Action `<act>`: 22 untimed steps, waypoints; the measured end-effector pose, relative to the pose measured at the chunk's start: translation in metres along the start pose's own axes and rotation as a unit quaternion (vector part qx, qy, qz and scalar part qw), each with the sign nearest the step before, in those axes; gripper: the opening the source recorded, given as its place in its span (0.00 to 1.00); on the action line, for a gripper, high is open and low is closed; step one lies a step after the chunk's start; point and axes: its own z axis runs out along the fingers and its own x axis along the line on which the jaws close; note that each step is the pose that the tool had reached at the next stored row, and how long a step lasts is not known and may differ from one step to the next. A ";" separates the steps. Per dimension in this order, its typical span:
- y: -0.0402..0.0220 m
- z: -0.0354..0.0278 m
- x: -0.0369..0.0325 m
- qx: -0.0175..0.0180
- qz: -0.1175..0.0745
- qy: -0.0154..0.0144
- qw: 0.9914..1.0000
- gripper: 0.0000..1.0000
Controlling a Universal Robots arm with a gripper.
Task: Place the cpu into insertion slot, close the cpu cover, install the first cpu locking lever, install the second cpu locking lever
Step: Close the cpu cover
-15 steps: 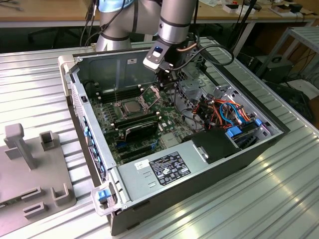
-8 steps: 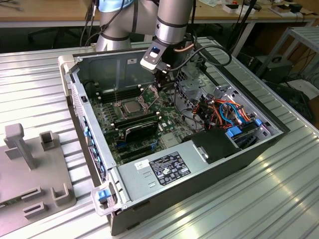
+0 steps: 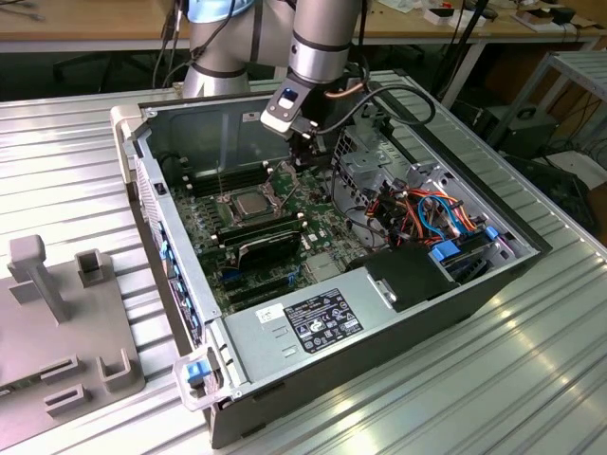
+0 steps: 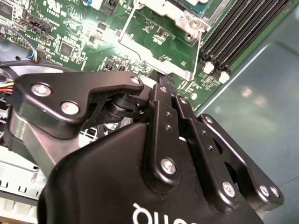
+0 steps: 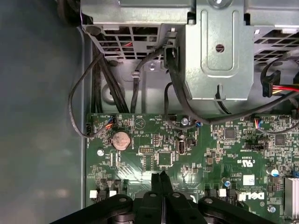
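Nearest, at the exterior view's left: grey fixture plate [image 3: 57, 322] on the ribbed table [image 3: 493, 379]. Beyond it, open computer case [image 3: 142, 142], power supply [image 3: 313, 318] at its near end. Mid-board: cpu [image 3: 248, 201] seated in the insertion slot [image 3: 228, 212], silver top showing. Just behind, cpu cover [image 4: 155, 59] tilted up, probably not closed. Farther back, gripper [image 3: 302, 156] low by the cover's free edge, fingers [image 5: 167, 191] pressed together, nothing seen between. Touching the cover or just beside it: cannot tell.
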 end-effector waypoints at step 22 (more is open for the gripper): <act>-0.0403 0.0007 0.0128 0.000 0.000 0.000 1.000 0.11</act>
